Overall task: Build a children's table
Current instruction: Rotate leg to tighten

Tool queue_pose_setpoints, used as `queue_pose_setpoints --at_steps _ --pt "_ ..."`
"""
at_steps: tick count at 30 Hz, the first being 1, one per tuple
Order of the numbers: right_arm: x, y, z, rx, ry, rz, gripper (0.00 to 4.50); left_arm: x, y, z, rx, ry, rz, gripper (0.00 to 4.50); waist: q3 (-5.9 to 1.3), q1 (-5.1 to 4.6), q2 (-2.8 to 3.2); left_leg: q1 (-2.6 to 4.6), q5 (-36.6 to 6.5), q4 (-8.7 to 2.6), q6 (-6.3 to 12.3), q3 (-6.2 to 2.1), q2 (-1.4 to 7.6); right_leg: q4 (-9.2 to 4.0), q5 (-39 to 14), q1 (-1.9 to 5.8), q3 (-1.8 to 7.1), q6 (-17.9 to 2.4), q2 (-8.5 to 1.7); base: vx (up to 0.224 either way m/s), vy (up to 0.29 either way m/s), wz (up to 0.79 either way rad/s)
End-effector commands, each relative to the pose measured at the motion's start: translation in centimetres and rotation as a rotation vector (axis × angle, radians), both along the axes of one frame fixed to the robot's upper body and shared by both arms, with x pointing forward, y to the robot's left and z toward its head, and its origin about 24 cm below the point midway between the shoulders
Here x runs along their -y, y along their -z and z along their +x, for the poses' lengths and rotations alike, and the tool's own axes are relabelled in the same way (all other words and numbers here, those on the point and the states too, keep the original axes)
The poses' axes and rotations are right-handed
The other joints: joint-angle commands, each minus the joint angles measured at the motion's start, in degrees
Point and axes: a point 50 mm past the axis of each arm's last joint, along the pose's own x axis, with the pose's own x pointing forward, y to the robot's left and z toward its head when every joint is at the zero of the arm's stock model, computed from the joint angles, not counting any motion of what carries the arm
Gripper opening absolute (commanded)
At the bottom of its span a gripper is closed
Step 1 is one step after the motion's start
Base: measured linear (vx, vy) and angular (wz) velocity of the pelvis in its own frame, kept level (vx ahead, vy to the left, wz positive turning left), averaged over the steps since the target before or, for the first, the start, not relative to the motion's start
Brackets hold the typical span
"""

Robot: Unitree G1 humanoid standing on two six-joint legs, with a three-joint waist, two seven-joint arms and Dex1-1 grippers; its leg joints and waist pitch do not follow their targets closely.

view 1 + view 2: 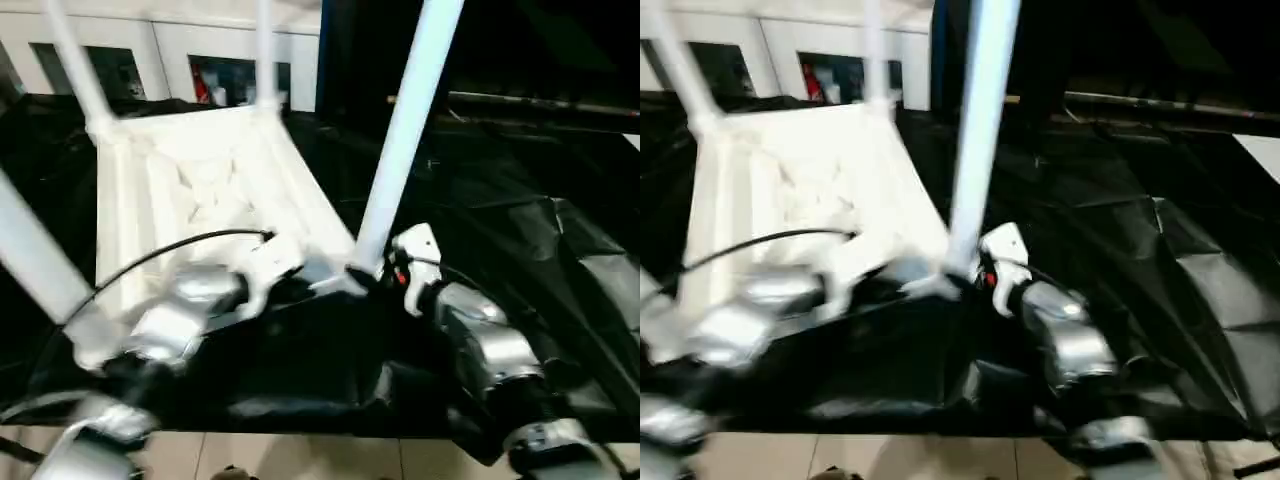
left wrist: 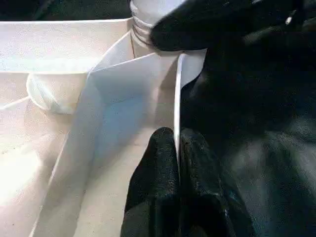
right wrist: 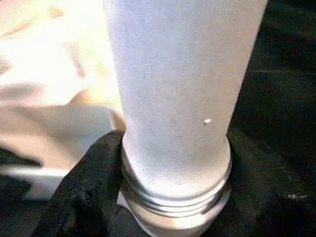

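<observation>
leg base between right gripper jaws | top rim pinched in left gripper

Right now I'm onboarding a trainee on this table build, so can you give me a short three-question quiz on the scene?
1. True or false: the table top lies underside up.
2. What does the right end effector grip? A) cable B) leg base C) black sheet
3. Fill in: the left end effector pinches the top's ___.

Key: 1 true. 2 B, the near right leg at its threaded base. 3 rim.
</observation>
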Motion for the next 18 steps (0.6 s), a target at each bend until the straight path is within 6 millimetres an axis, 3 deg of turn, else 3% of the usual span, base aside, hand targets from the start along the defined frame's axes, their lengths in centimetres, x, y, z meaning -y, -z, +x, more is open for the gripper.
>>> queue_pose_setpoints --at_steps 1,4,5,7,11,13,18 --pt "-3.3 0.2 -0.7 -0.013 -0.11 0.021 2.74 1.8 2.1 -0.8 -0.072 -0.021 -0.019 0.0 -2.4 -0.25 -0.99 0.77 -16.16 -4.0 0.26 -1.4 2.19 -6.09 -26.23 0.94 2.87 -5.1 -4.06 0.0 0.0 0.0" --pt "-4.2 -0.2 -0.9 0.006 -0.151 0.075 2.74 2.0 1.8 -0.6 -0.058 0.0 -0.008 0.0 -2.62 -0.26 -0.73 0.49 -15.53 -4.05 1.13 -1.4 2.22 -5.74 -23.09 1.09 2.93 -5.67 -3.95 0.0 0.0 0.0" --pt "-4.3 -0.3 -0.9 0.01 -0.155 0.086 3.3 2.0 1.8 -0.6 -0.056 0.003 -0.007 0.0 -2.71 -0.28 -0.72 0.34 -15.19 -4.05 1.29 -1.39 2.22 -5.57 -21.72 1.21 2.93 -6.03 -3.92 0.0 0.0 0.0" --pt "-4.2 -0.9 -1.0 0.031 -0.182 0.114 3.43 1.5 1.6 -0.5 -0.05 0.014 0.004 0.0 -2.78 -0.27 -0.77 0.18 -14.78 -4.08 1.54 -1.38 2.22 -5.44 -20.63 1.37 2.86 -6.43 -3.91 0.0 0.0 0.0" --pt "-2.3 -1.5 -1.3 0.036 -0.32 0.058 3.93 -0.5 1.4 -0.8 -0.05 0.052 0.025 0.0 -2.83 -0.21 -0.94 -0.09 -14.83 -4.1 1.91 -1.45 2.2 -5.57 -22.05 1.68 2.82 -5.84 -4.0 0.0 0.0 0.0" --pt "-1.4 -1.9 -1.7 0.041 -0.429 0.02 3.93 -1.3 1.2 -1.1 -0.054 0.086 0.016 0.0 -2.94 0.02 -1.07 -0.37 -12.76 -3.91 2.9 -1.34 2.29 -5.28 -19.1 1.9 2.87 -5.84 -3.84 0.0 0.0 0.0" --pt "0.7 -2.7 -2.1 0.069 -0.548 -0.079 3.93 -2.5 0.8 -2.0 -0.054 0.199 -0.007 0.0 -3.22 -0.04 -1.02 -0.4 -9.24 -3.5 4.17 -1.0 2.32 -4.39 -11.92 1.82 2.83 -8.85 -3.64 0.0 0.0 0.0"
